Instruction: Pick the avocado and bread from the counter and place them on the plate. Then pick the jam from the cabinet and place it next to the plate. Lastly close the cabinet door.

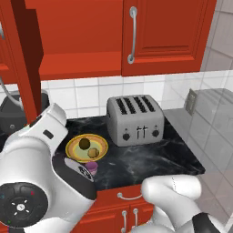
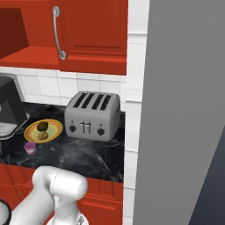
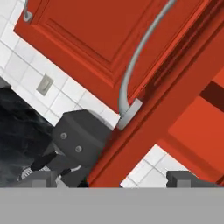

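Note:
The plate (image 1: pixel 73 152) lies on the counter (image 1: pixel 150 159) left of the toaster. The dark avocado (image 1: pixel 84 144) and the tan bread (image 1: pixel 93 152) lie on it. The purple jam (image 1: pixel 92 167) stands on the counter just in front of the plate. From the right base view I see the plate (image 2: pixel 55 127), avocado (image 2: pixel 42 126), bread (image 2: pixel 42 136) and jam (image 2: pixel 30 147). The cabinet (image 1: pixel 77 41) is open, its door (image 1: pixel 27 59) swung out. In the hand view my gripper (image 3: pixel 116 178) is open, close to the cabinet door (image 3: pixel 87 39) near the low end of its silver handle (image 3: pixel 140 57). Nothing is held.
A grey toaster (image 1: pixel 135 119) stands right of the plate. A dark coffee machine (image 2: pixel 9 105) sits at the counter's left end, behind the open door. A closed red cabinet (image 1: pixel 168 32) hangs above the toaster. A tall grey panel (image 2: pixel 184 110) bounds the right.

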{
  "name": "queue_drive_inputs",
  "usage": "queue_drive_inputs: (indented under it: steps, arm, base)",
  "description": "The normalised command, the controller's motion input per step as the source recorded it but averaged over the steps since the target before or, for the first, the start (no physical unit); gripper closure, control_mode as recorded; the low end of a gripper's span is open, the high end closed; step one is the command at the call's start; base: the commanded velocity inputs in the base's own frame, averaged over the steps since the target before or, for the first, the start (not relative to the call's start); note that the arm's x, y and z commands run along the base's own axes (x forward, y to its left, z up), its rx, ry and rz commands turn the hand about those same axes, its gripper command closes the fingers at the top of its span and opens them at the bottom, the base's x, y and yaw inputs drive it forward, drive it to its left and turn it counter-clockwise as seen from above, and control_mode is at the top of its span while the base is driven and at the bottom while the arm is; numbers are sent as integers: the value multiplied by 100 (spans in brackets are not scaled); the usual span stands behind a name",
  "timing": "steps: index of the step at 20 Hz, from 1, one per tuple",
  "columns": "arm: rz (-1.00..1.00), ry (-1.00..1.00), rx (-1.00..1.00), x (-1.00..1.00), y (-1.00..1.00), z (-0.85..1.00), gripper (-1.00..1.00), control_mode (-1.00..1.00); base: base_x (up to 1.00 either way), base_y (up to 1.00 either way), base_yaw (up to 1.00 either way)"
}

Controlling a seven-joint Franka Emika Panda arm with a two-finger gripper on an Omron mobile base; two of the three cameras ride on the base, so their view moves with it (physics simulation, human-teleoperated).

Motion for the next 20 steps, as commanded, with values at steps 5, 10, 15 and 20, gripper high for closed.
queue_drive_inputs:
  steps: [5, 10, 15, 20]
  arm:
    - [-7, -9, -7, 46, 56, -28, -100, -100]
    - [-8, -12, -8, 33, 60, -23, -100, -100]
    - [-13, -14, -7, 36, 41, -1, -100, -100]
    - [-15, -10, -5, 42, 3, 0, -100, -100]
  base:
    - [0, 0, 0]
    - [0, 0, 0]
    - [0, 0, 0]
    - [0, 0, 0]
